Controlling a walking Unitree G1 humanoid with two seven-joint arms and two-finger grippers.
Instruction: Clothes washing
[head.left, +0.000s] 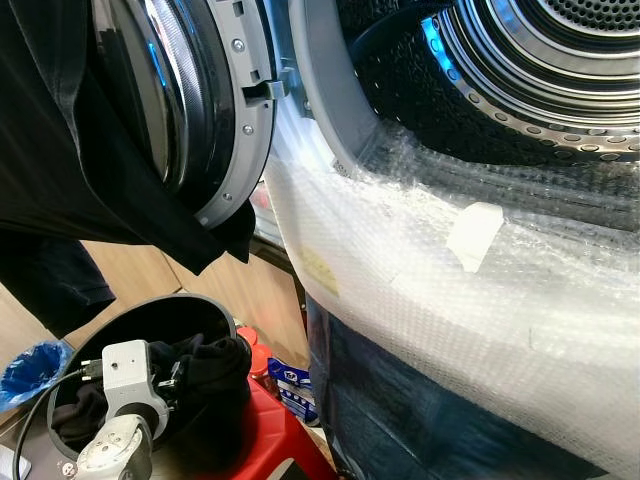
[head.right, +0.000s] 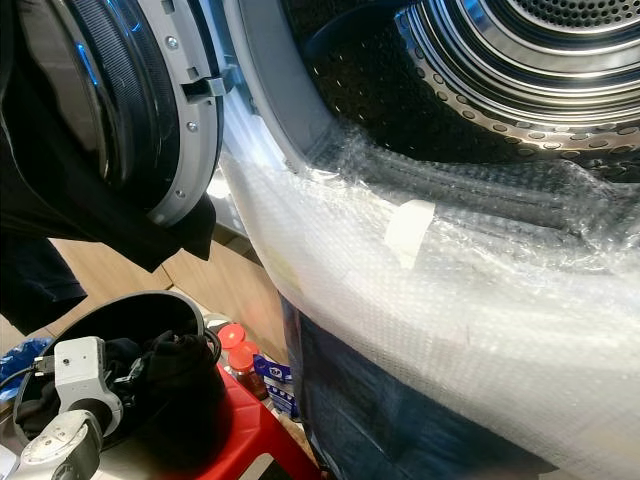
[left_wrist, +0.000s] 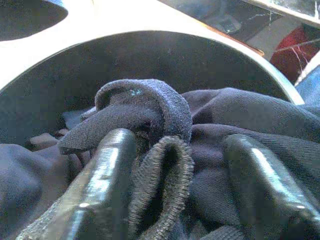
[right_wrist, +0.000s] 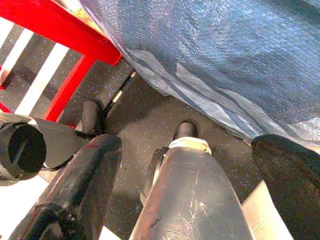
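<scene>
Where it fills the round bin (head.left: 60, 365), dark clothing (left_wrist: 150, 130) lies bunched, ribbed-edged.

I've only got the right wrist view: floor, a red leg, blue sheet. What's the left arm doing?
Observer: The left gripper is down in a round dark bin of dark clothes, fingers open around a fold of fabric.
Operator: Bin sits where?
Observer: On a red stool, beside the washer.
Operator: Washer door open?
Observer: Yes. The door is swung to the left and the drum is exposed.
Operator: Anything loaded yet?
Observer: A black garment hangs in front of the door; the visible part of the drum looks bare.
</scene>
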